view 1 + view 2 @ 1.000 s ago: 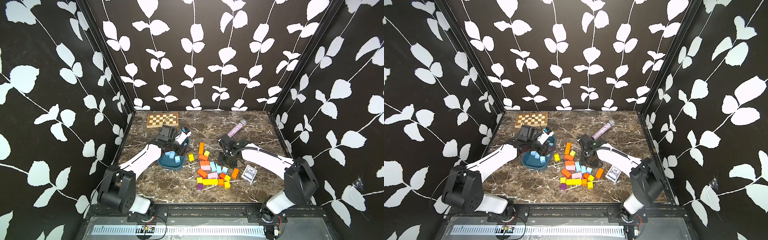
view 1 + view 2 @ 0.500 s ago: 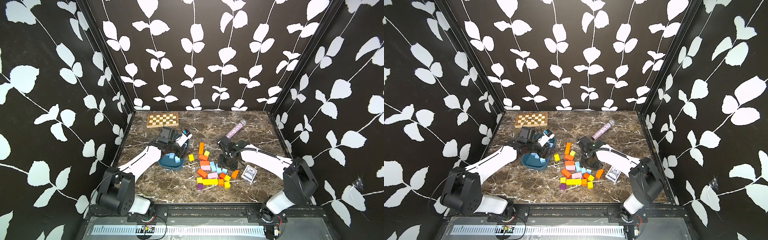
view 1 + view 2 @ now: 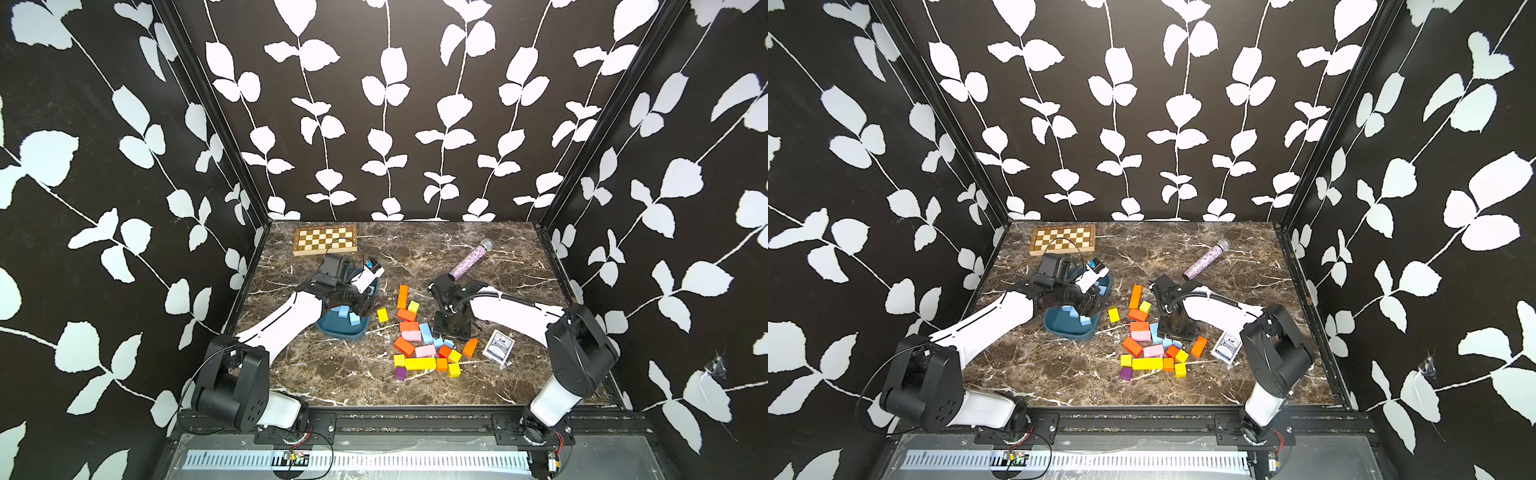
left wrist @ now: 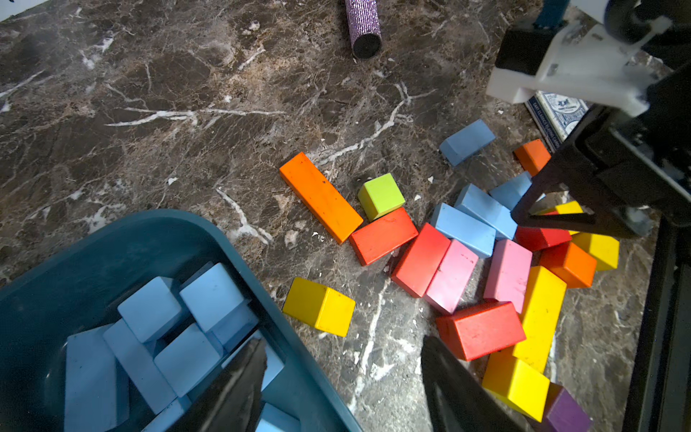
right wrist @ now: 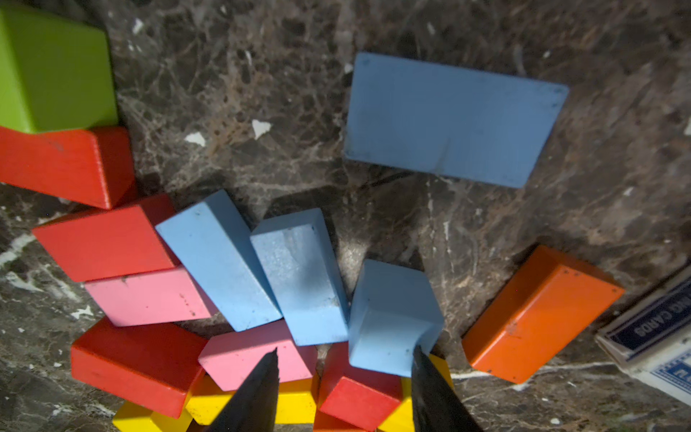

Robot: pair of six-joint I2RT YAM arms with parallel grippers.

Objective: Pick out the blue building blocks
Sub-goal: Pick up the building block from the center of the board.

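- My right fingers (image 3: 446,330) are spread and hold nothing; they hang low over the heap of mixed blocks on the surface (image 3: 332,374).
- My left fingers (image 3: 365,306) are also apart and empty, one tip over the tray (image 4: 187,215) rim, the other over bare surface.
- Many blue blocks (image 4: 209,295) already lie piled in the tray.
- Four blues are left on the surface: a cube (image 5: 392,318) just ahead of my right tips, two bricks (image 5: 299,276) side by side next to it, and a flat brick (image 5: 452,119) lying apart.
- They look like painted wood: I judge them light, stiff and not fragile. The matte faces should hold well, so a modest squeeze ought to do.
- The cube sits tilted, propped on a red block (image 5: 359,392), with one of my tips at its corner. I would take it across two opposite flat faces, not corner to corner, or it may twist out.
- The paired bricks touch along their long sides, so a tip has little room between them. The flat brick has clear surface all round; across its short width looks easiest.
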